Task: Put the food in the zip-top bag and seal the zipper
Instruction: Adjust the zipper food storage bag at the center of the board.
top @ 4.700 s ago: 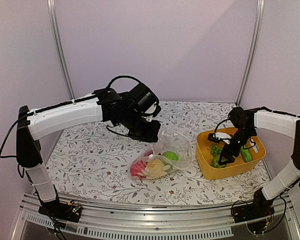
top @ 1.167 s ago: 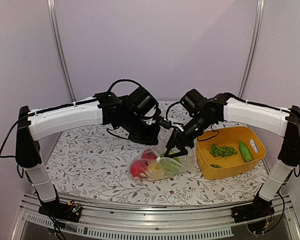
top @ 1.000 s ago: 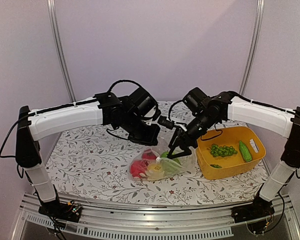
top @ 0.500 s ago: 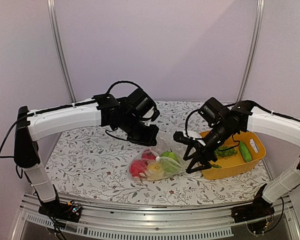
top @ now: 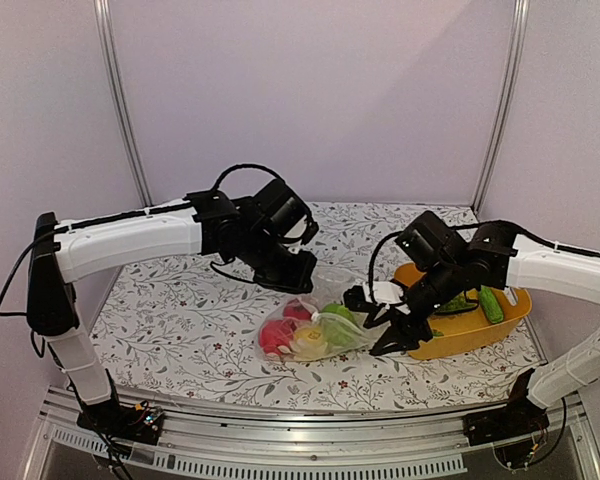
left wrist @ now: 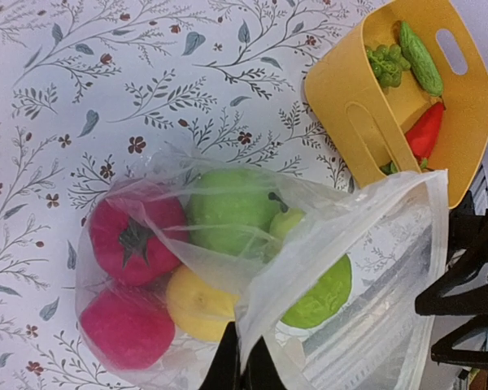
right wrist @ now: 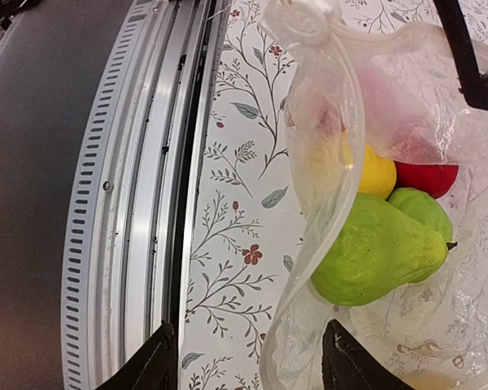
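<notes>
- Nearest edge, on the near side of the right pincer (top: 378, 322): a slotted metal rail (right wrist: 146, 179) runs along the front of the desk (top: 170, 300), which has a floral cover.
- Right pincer: low over the desk, jaws standing apart, nothing clamped. Loose film from the zip-top bag (top: 320, 325) hangs down between its two fingers (right wrist: 156, 366). Cannot tell whether the film touches either finger.
- Just left of the right pincer: the bag lies on the desk, mouth gaping toward this pincer, closed end pointing away from it.
- Inside the bag, closest to the right pincer: green pear (right wrist: 374, 252). Behind it, packed together: green ball (left wrist: 224, 215), yellow ball (left wrist: 197, 301), red tomato (left wrist: 134, 236) and red ball (left wrist: 126, 325), the two red pieces deepest in.
- Just right of the right pincer: yellow tub (top: 465, 335) on the desk. It holds a cucumber (left wrist: 420, 57), leafy greens (left wrist: 384, 65) and a red pepper (left wrist: 425, 134), all outside the bag.
- Beyond the bag, past the right pincer: left pincer (top: 298, 280), jaws pinched tight on the upper edge of the bag's mouth and holding that edge up off the desk. The bagged food sits below and in front of this pincer.
</notes>
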`<state>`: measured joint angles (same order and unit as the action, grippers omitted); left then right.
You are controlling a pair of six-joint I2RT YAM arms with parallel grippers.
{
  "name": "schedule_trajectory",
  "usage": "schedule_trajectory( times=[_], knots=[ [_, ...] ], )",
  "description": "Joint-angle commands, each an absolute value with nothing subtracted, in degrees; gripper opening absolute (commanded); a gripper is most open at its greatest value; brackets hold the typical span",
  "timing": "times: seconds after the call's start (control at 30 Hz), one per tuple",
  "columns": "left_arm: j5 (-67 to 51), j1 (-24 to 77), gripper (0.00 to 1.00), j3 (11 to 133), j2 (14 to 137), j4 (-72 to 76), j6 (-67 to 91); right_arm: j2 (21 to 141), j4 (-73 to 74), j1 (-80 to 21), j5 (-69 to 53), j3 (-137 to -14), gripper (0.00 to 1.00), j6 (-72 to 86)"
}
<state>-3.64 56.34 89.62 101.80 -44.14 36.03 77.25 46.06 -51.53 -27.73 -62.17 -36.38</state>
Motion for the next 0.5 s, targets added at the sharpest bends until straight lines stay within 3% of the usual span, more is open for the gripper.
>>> schedule_trajectory(
  times=[0.0,0.07,0.2,0.23,0.47],
  knots=[
    [-3.39,55.35,0.0,88.77,99.2,-43.77,35.96,77.32,43.01,-55.49,-20.56,-61.83,0.54,-38.6],
    [-3.47,55.29,0.0,88.77,98.91,-43.77,36.0,78.18,43.35,-57.18,-17.58,-61.68,0.46,-40.32],
    [-4.42,55.39,0.0,89.15,98.31,-43.62,35.94,78.16,43.47,-59.52,-12.29,-63.15,0.04,-42.36],
    [-5.66,55.75,0.0,89.58,98.16,-42.95,35.28,78.14,44.15,-59.58,-12.01,-64.67,0.0,-42.52],
    [-6.07,59.62,0.0,98.25,99.46,-42.85,28.78,76.86,50.95,-60.03,-15.5,-85.16,0.0,-44.1]
  ],
)
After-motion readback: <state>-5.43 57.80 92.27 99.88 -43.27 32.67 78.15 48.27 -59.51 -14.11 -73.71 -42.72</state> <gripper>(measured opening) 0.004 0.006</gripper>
